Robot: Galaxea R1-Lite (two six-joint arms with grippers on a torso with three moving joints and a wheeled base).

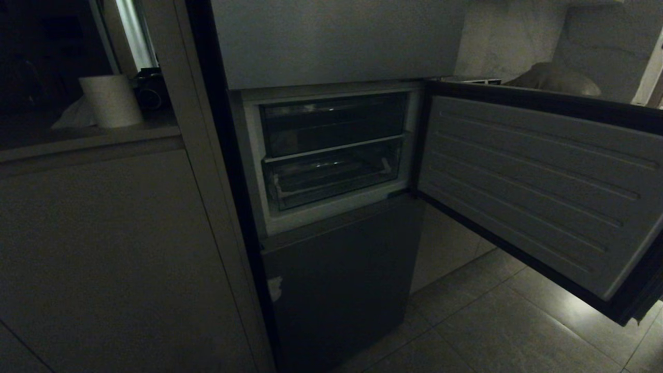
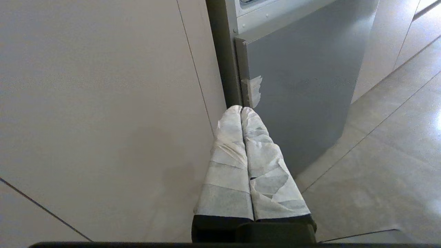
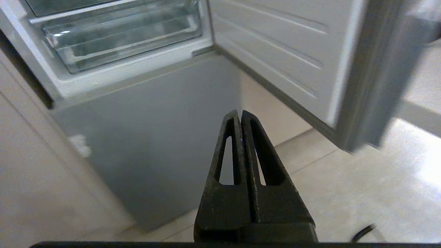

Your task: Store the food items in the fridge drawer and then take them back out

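Note:
The dark grey fridge (image 1: 342, 274) stands with its middle door (image 1: 538, 186) swung open to the right. Inside, the clear plastic fridge drawer (image 1: 334, 176) sits pushed in under a shelf; it also shows in the right wrist view as the fridge drawer (image 3: 127, 38), and looks empty. No food items are in view. My left gripper (image 2: 242, 109), wrapped in white tape, is shut and empty, low in front of the fridge's bottom panel (image 2: 303, 86) by its left edge. My right gripper (image 3: 240, 113), black, is shut and empty, below the open compartment. Neither arm shows in the head view.
A pale cabinet (image 1: 103, 248) flanks the fridge on the left, with a paper roll (image 1: 110, 100) on its counter. The open door juts out over the tiled floor (image 1: 497, 326) on the right. A tape scrap (image 2: 252, 90) marks the bottom panel's edge.

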